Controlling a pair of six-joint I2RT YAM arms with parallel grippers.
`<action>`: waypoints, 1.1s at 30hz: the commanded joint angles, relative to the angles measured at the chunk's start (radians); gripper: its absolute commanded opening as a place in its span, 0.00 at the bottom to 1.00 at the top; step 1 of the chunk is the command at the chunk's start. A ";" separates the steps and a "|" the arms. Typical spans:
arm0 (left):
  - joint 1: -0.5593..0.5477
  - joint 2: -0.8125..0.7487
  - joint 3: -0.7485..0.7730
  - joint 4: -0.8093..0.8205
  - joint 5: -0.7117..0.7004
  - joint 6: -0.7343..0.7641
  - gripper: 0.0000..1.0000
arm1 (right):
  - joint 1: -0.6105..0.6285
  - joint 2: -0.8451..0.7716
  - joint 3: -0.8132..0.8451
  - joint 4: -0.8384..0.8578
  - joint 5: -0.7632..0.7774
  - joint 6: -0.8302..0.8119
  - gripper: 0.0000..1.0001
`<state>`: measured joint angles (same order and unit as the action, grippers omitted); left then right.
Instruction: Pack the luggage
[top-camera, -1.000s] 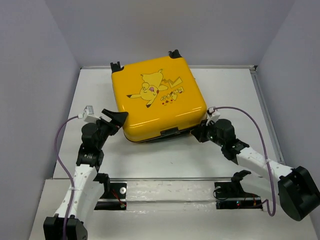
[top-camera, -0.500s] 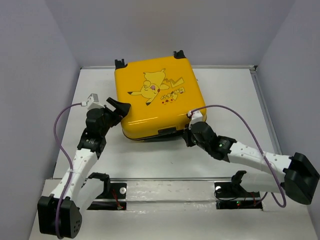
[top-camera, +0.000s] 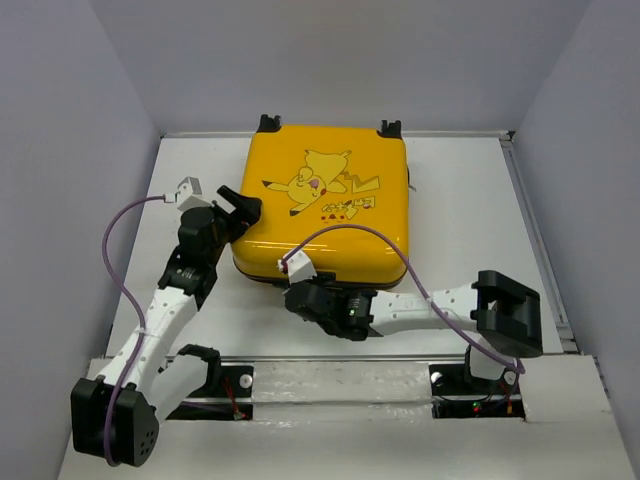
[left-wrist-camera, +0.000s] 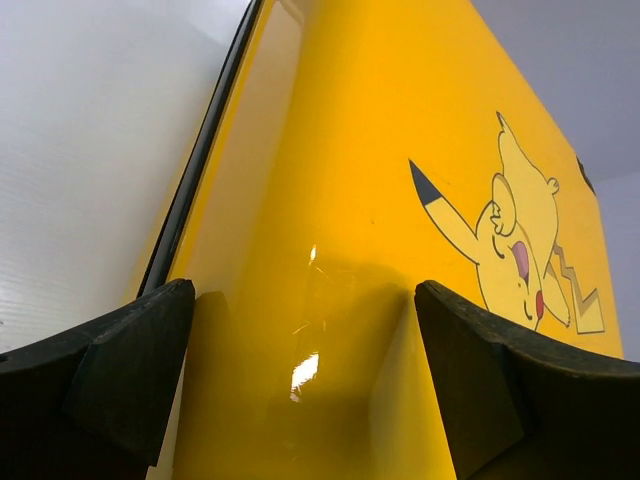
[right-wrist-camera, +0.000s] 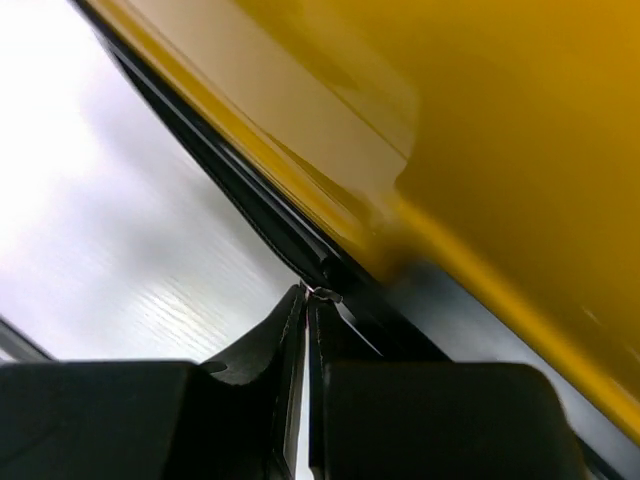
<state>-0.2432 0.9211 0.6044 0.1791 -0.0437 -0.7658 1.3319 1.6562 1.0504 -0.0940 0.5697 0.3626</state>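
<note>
The luggage (top-camera: 330, 215) is a yellow hard-shell suitcase with a Pikachu print, lying flat and closed, wheels at the far edge. My left gripper (top-camera: 240, 208) is open, with its jaws against the suitcase's near left corner. In the left wrist view (left-wrist-camera: 300, 300) the yellow shell (left-wrist-camera: 400, 180) fills the gap between its fingers. My right gripper (top-camera: 293, 297) is at the suitcase's front edge near the left corner. In the right wrist view (right-wrist-camera: 308, 297) it is shut on a small metal zipper pull (right-wrist-camera: 326, 294) on the black zipper band below the shell (right-wrist-camera: 480, 120).
The white table (top-camera: 470, 200) has grey walls on three sides. A raised rail (top-camera: 340, 375) runs along the near edge by the arm bases. My right arm (top-camera: 430, 305) lies across the table in front of the suitcase. Purple cables loop over both arms.
The suitcase has turned clockwise and now sits square to the table. My right gripper has slid left along the front edge, from the right corner to near the left. The left gripper stays at the left corner.
</note>
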 joint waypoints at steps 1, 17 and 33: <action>-0.088 -0.042 0.144 0.108 0.232 -0.017 0.99 | 0.081 0.050 0.128 0.254 -0.145 0.004 0.07; 0.101 -0.088 0.035 -0.094 0.427 0.125 0.99 | -0.105 -0.225 -0.115 0.292 -0.333 0.048 0.07; 0.101 0.030 0.101 -0.221 0.571 0.260 0.99 | -0.010 0.120 0.278 0.243 -0.410 -0.033 0.41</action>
<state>-0.1268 0.9405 0.7151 -0.0036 0.3977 -0.5232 1.2827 1.8198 1.2888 0.0513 0.2241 0.3248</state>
